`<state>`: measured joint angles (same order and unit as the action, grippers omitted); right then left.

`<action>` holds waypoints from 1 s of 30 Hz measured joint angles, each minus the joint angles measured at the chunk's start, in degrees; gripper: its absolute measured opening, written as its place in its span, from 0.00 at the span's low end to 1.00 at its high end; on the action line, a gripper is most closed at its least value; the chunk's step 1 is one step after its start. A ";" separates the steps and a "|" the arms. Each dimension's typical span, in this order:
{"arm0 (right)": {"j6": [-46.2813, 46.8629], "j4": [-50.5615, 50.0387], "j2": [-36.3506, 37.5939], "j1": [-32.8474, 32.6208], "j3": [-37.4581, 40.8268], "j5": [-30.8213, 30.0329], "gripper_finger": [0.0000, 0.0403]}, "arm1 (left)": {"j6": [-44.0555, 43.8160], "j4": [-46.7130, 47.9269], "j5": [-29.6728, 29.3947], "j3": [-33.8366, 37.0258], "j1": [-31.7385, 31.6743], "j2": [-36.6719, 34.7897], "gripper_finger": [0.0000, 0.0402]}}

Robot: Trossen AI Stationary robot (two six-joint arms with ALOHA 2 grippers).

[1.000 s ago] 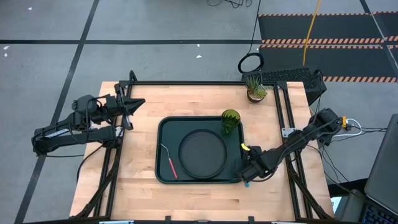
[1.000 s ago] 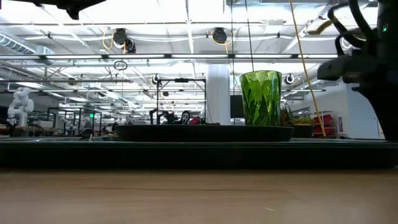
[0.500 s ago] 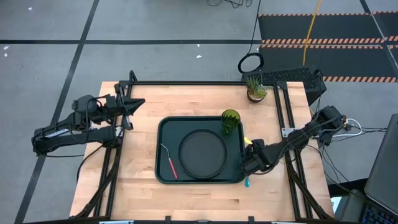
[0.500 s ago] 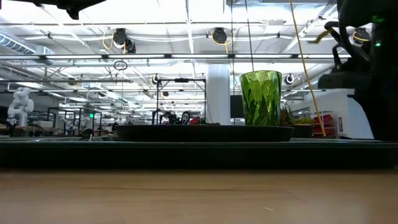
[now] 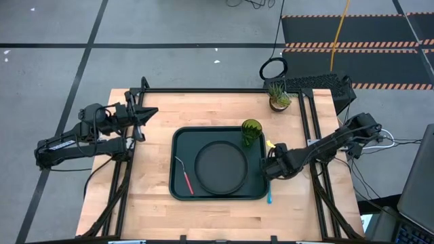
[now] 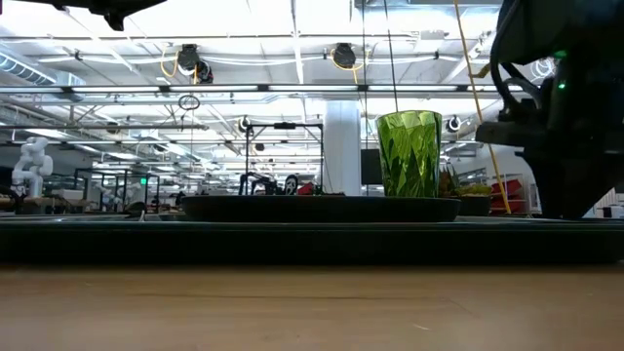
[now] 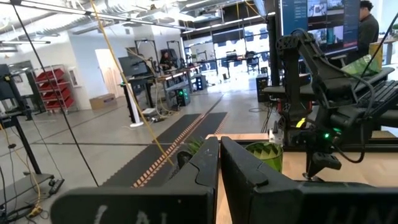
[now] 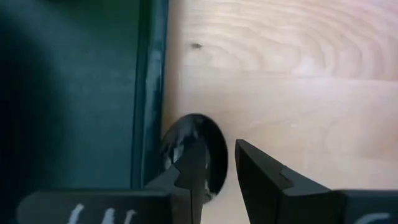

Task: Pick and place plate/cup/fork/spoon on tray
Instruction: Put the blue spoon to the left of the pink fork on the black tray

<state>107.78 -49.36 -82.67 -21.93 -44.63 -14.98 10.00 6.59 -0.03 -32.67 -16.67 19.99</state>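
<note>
The dark green tray lies mid-table and carries the dark plate, the green cup at its far right corner and the red-handled fork at its left. The spoon lies on the table along the tray's right edge; its blue handle shows toward the near side. Its shiny bowl lies against the tray's lip. My right gripper is narrowly open over the bowl. My left gripper is shut and empty at the table's far left. My right gripper points down over the spoon's bowl. One finger stands in front of the bowl and the other beside it over bare wood. I cannot tell whether either finger touches the spoon, which lies flat on the table.
A small potted grassy plant stands at the table's far right corner. Bare wood lies right of the tray and along the near edge. Black frame rails run along the table's sides.
My right gripper has gone toward the table's far edge along the tray's right side. The spoon has stayed on the table, and more of its blue handle shows on the gripper's near side.
</note>
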 joint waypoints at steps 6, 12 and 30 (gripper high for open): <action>-2.27 1.12 0.10 1.22 1.22 0.07 0.19 | 0.11 0.09 0.00 0.00 0.00 0.00 0.05; -2.48 1.14 0.10 1.33 2.46 0.20 0.16 | 0.37 0.11 0.00 0.00 0.00 -0.02 0.05; -2.39 -7.96 0.94 1.20 2.93 4.74 0.00 | 0.22 0.61 -0.02 0.00 0.00 -0.01 0.05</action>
<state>105.39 -57.32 -81.72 -20.73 -41.69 -10.24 10.22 7.20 -0.05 -32.67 -16.67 19.98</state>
